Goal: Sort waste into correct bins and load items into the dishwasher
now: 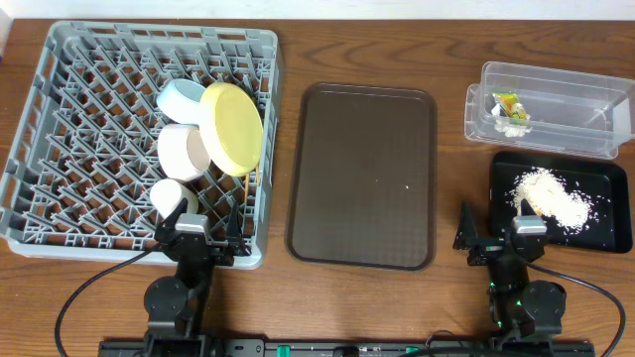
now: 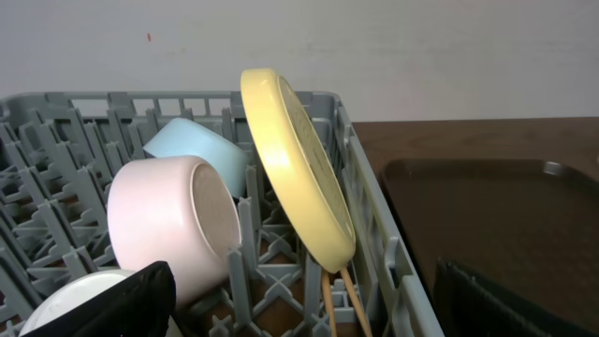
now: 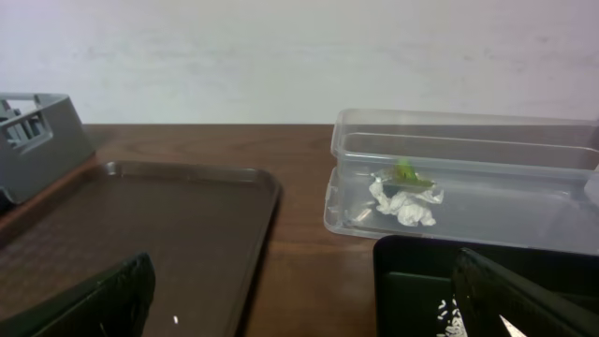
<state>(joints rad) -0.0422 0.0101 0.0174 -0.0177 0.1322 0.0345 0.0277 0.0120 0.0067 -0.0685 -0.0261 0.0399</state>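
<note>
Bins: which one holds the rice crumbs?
The shallow black tray, front right; the clear tub behind it holds only the wrapper and crumpled paper.

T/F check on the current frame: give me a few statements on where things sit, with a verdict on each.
1. The yellow plate stands on edge in the dish rack. True.
2. The rice crumbs lie in the black tray. True.
3. The snack wrapper lies in the black tray too. False: it is in the clear tub with crumpled white paper.
4. The light blue bowl sits on the table. False: it is in the rack, next to the plate.
5. Both grippers hold something. False: left gripper and right gripper are open, empty.
</note>
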